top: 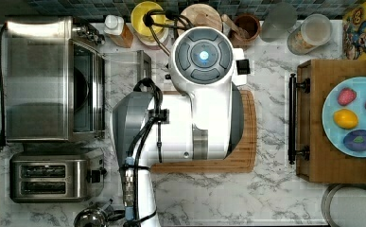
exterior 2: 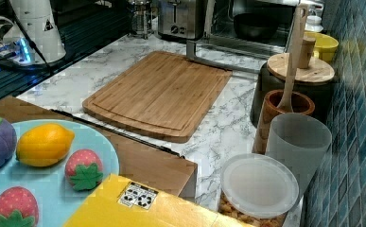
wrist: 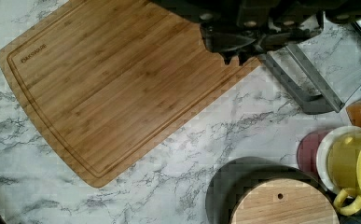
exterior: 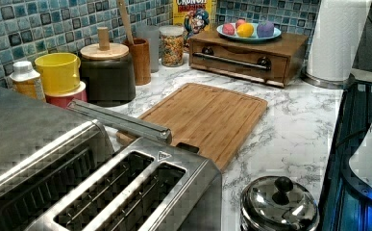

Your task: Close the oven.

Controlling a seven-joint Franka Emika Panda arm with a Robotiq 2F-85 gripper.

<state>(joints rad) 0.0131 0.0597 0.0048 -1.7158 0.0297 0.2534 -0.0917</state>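
The oven (top: 39, 80) is a boxy steel box at the top view's left, and its glass door (top: 121, 71) lies folded down flat. The door's metal bar handle (top: 144, 66) ends beside the cutting board. In the right view the oven (exterior 2: 256, 23) shows a dark interior behind the lowered door, with the handle (exterior 2: 192, 49) in front. The left view shows the oven top (exterior: 25, 130) and the handle bar (exterior: 118, 120). In the wrist view my gripper (wrist: 234, 58) hangs shut and holds nothing, above the board's corner, high up and well away from the handle (wrist: 308, 79).
A two-slot toaster (top: 53, 177) stands beside the oven, with a steel pot lid (exterior: 279, 204) near it. The bamboo cutting board (exterior 2: 161, 92) lies mid-counter. A dark canister with wooden lid (wrist: 281, 200), a yellow cup (wrist: 355, 163) and jars line the tiled wall. A wooden drawer box carries a plate (top: 329, 109).
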